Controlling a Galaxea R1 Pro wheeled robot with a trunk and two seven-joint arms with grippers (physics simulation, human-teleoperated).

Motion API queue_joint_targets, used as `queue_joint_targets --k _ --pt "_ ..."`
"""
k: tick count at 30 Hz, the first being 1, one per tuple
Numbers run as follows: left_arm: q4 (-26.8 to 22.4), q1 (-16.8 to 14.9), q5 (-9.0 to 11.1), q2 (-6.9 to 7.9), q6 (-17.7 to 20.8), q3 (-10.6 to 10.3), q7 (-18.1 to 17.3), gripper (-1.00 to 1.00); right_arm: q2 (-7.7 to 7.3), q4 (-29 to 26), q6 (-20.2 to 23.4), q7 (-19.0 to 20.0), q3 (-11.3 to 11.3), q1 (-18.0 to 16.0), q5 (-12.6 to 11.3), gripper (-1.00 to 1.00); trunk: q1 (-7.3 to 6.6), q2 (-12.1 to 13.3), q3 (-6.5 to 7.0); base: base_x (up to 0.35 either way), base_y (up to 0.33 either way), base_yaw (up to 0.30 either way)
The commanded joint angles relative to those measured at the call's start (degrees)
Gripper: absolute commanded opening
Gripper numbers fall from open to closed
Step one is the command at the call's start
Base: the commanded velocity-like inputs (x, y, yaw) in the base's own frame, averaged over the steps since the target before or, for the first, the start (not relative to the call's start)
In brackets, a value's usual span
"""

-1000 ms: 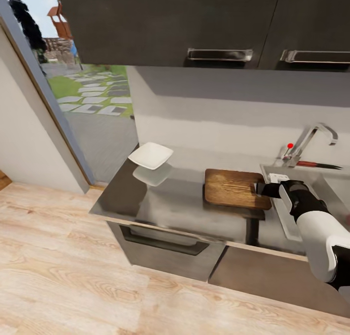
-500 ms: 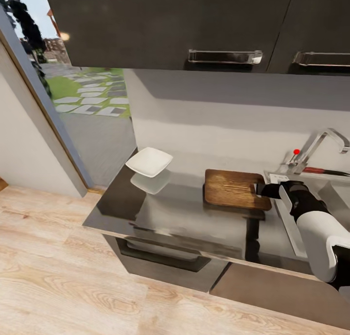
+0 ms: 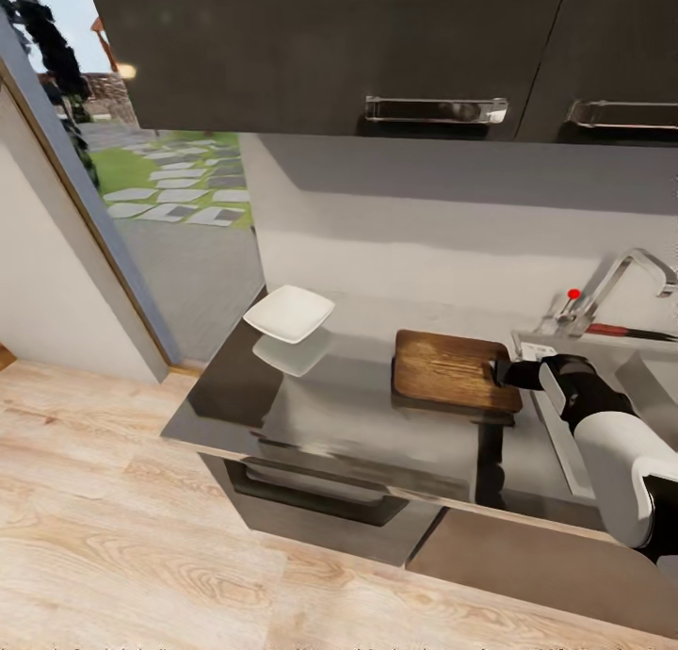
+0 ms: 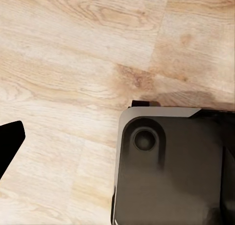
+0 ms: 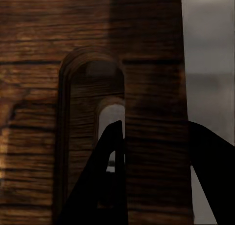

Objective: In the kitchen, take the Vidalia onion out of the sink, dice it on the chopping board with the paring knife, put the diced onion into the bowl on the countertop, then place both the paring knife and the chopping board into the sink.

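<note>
The dark brown chopping board point(image 3: 447, 370) lies on the glossy grey countertop point(image 3: 348, 424), just left of the sink point(image 3: 563, 443). My right gripper point(image 3: 499, 373) is at the board's right end, shut on the chopping board point(image 5: 152, 63). One finger point(image 5: 110, 176) is through the slot hole and the other point(image 5: 210, 176) is outside the edge. The paring knife point(image 3: 621, 331), red-handled, rests behind the sink beside the faucet point(image 3: 612, 283). The white bowl point(image 3: 289, 313) sits at the counter's far left. The Vidalia onion is out of view. One dark fingertip point(image 4: 10, 142) of my left gripper hangs over the wooden floor.
Dark upper cabinets point(image 3: 377, 47) hang over the counter. A glass door point(image 3: 141, 188) stands to the left. Light wood floor point(image 3: 141, 537) runs in front of the cabinets. My dark base point(image 4: 171, 171) shows below the left wrist.
The head view shifted between the oldest frame and half a second ago. Since then the board and my right gripper have slid slightly left.
</note>
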Motion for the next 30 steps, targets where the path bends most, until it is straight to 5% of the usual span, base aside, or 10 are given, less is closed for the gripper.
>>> queue_joint_targets --k 1,14,30 --pt "0.05 -0.03 0.02 -0.02 -0.19 0.06 0.11 1.0 0.04 -0.03 0.23 0.42 -0.42 -0.05 0.53 -1.0 0.02 -0.1 -0.1 -0.101 0.0 0.0" --pt "0.09 -0.03 0.04 -0.02 -0.19 0.06 0.12 1.0 -0.03 0.04 0.18 0.37 -0.42 -0.05 0.51 -1.0 0.02 -0.1 -0.1 -0.168 0.0 0.0" --pt "0.09 -0.03 0.0 -0.02 -0.19 0.06 0.11 1.0 0.09 0.07 0.19 -0.06 -0.36 -0.05 0.51 -1.0 0.02 -0.1 -0.1 -0.011 0.0 0.0"
